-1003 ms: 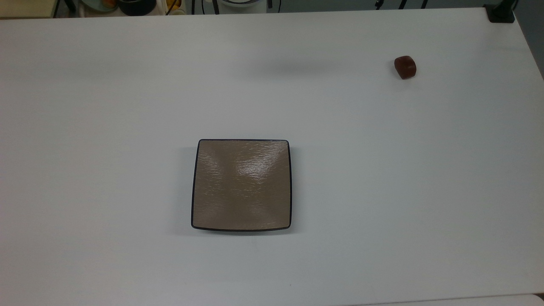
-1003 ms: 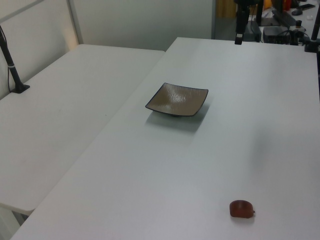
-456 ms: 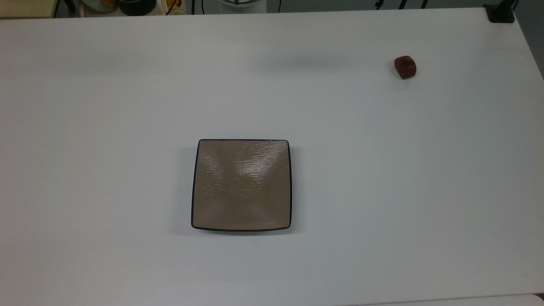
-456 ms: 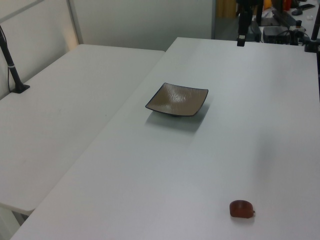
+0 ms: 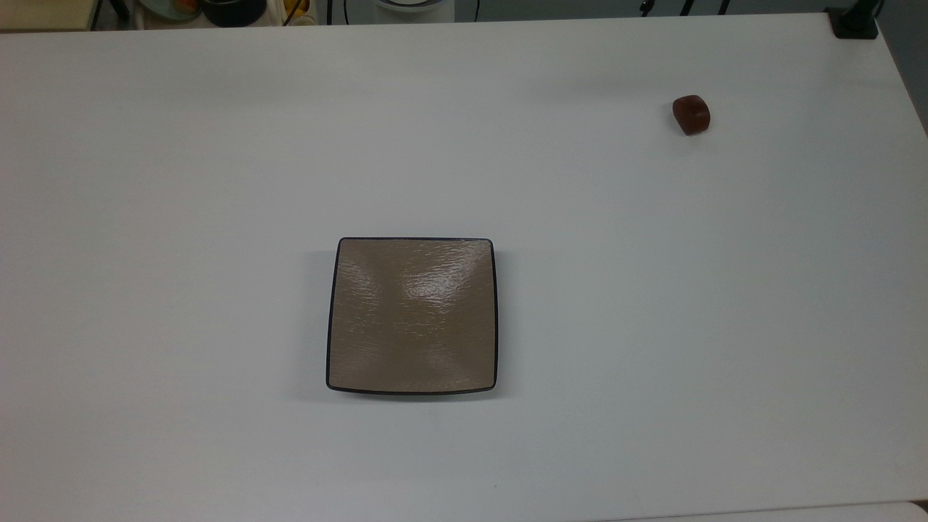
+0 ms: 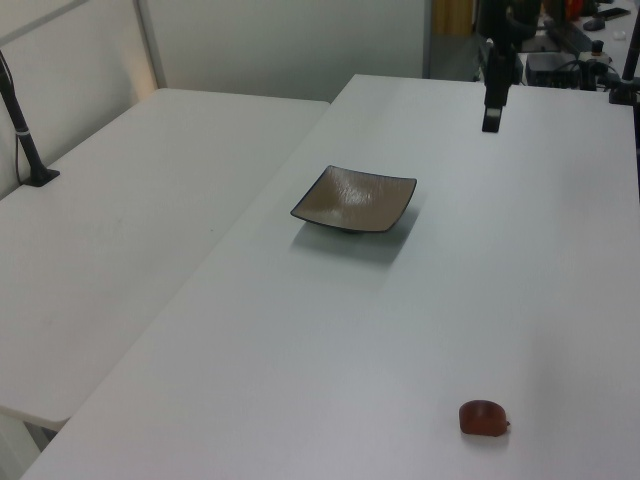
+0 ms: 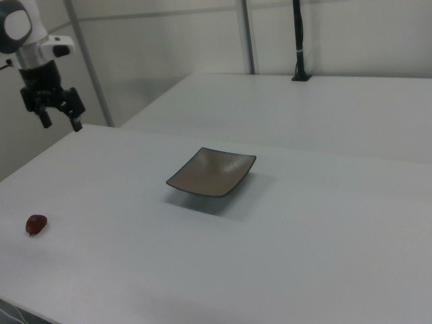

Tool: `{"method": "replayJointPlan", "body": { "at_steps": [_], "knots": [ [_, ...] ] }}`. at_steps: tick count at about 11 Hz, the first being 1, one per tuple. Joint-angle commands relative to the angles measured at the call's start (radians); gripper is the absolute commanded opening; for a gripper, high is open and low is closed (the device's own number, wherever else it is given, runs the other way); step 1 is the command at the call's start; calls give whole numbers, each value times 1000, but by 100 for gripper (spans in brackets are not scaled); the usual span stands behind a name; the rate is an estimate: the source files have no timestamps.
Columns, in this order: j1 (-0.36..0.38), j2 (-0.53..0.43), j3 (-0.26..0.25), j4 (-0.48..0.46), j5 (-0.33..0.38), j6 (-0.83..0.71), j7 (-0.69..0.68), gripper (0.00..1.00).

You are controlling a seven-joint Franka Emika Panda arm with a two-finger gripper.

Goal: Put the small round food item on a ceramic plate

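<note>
Reaching for the pickup is the step in hand. On the desk [image 5: 652, 304] the plate [image 5: 412, 315] sits mid-surface, bare. The end effector [image 7: 59, 119] hangs high, fingers spread and holding nothing. The food item [image 5: 691, 114] lies well apart from the plate, near the top view's upper right. Descend straight over it, straddle its blocky sides, then close gently so the glossy lump doesn't squirt out.

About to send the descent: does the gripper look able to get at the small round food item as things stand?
Probably yes. The gripper hangs open above the table; the small round food item lies alone on bare tabletop, well apart from the ceramic plate.
</note>
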Motion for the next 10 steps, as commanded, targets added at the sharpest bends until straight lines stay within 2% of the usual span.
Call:
{"method": "replayJointPlan", "body": {
  "at_steps": [1,2,4,6,8,10],
  "knots": [
    [54,17,55,-33,24,-1,80,100],
    [77,32,75,-34,27,1,101,100],
    [135,78,78,-37,35,27,109,100],
    [155,101,81,-80,59,119,111,100],
    [169,136,89,-102,95,139,106,100],
    [197,195,95,-112,96,191,108,100]
  ]
}}
